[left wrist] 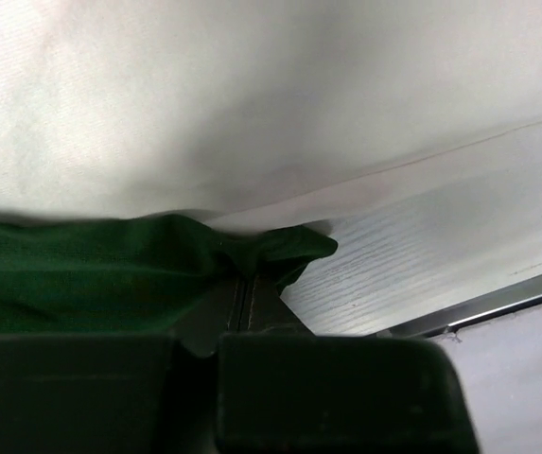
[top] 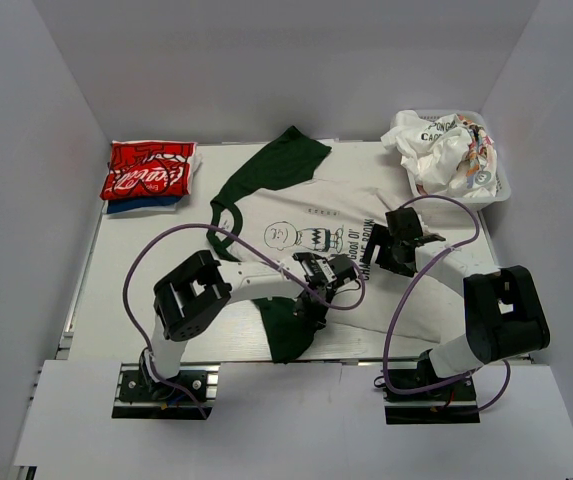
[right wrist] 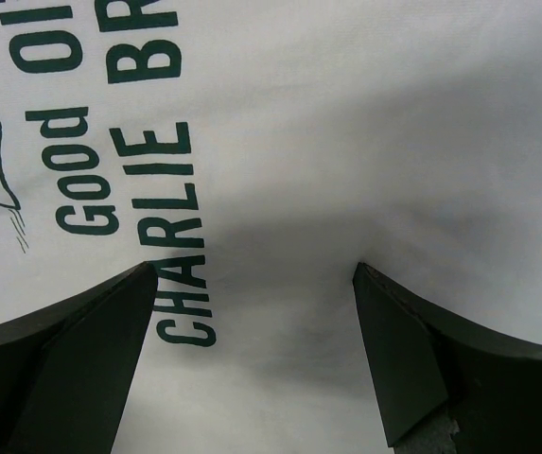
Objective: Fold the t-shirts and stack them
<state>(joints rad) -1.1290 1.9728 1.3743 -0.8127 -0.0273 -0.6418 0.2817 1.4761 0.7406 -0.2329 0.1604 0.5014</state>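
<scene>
On the white table (top: 136, 300), walled in by plain white panels (top: 266, 60), you are looking at the cream shirt (top: 336, 200) with green sleeves, lying spread flat at the centre, print up. A folded red shirt (top: 148, 170) is sitting at the far left on a blue cloth (top: 141, 206). A white basket (top: 503, 188) of crumpled clothes (top: 436, 150) is standing at the far right. Your left arm is reaching low to the near green sleeve (left wrist: 81, 274), where the left gripper (left wrist: 244, 301) is pinching the green cloth between closed jaws. Your right arm is bending inward. The right gripper (right wrist: 252, 284) is hanging over the cream cloth just beside the lettering, jaws spread wide, holding nothing.
</scene>
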